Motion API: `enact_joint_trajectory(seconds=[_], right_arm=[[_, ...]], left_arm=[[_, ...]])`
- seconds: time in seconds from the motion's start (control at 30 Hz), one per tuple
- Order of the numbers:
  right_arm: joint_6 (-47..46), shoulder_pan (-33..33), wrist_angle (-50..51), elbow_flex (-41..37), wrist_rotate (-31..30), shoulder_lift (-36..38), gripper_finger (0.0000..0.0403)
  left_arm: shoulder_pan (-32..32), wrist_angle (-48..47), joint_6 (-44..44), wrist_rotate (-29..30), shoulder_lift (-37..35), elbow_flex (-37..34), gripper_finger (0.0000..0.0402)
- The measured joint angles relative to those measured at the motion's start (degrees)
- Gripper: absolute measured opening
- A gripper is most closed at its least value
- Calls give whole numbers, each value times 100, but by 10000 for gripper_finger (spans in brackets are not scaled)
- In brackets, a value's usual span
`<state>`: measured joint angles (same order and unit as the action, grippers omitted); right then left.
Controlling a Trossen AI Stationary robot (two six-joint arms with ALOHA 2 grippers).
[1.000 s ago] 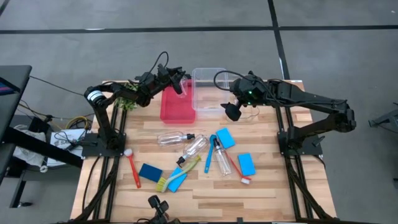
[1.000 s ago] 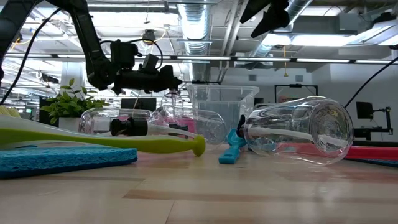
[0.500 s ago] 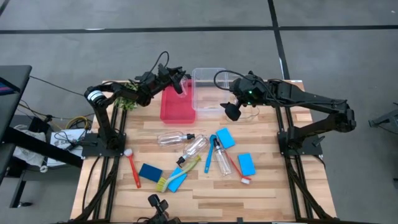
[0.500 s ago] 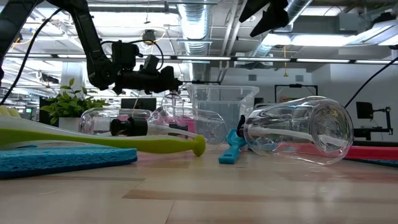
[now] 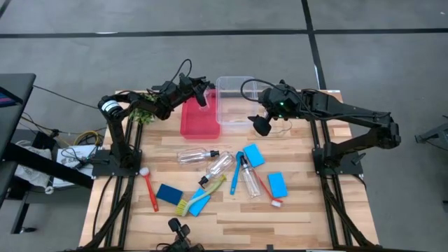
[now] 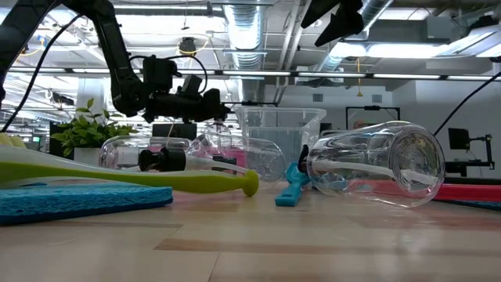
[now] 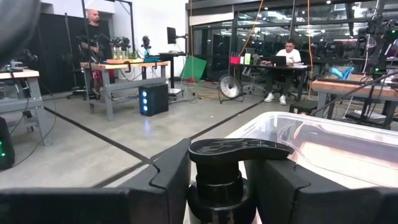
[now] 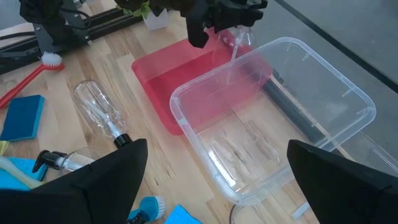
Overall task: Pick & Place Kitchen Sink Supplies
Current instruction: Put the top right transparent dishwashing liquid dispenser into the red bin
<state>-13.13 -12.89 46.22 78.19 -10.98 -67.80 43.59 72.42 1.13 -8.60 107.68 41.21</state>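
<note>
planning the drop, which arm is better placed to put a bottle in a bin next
Left: the left gripper already holds a bottle over the red tray, beside the clear bin. The right gripper hovers open and empty.

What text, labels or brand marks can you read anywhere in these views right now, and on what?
None can be read.
The clear bottles on the table carry no label that shows.
The black cap held in the left gripper is unmarked.
The red tray and clear bin are unmarked.
Screens and gear in the room behind are too small to read.
</note>
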Motion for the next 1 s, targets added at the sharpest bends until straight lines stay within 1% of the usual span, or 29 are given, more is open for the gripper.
enact_joint_trajectory(seconds=[0.5, 0.8, 1.0], right_arm=[[17, -1, 2, 0, 2, 0, 379], [15, -1, 2, 0, 11, 1, 379], [15, 1, 2, 0, 42, 1, 379]], left_arm=[[0, -42, -11, 0, 0, 0, 208], [-17, -65, -11, -2, 0, 0, 210], [-96, -271, -54, -68, 0, 0, 210]])
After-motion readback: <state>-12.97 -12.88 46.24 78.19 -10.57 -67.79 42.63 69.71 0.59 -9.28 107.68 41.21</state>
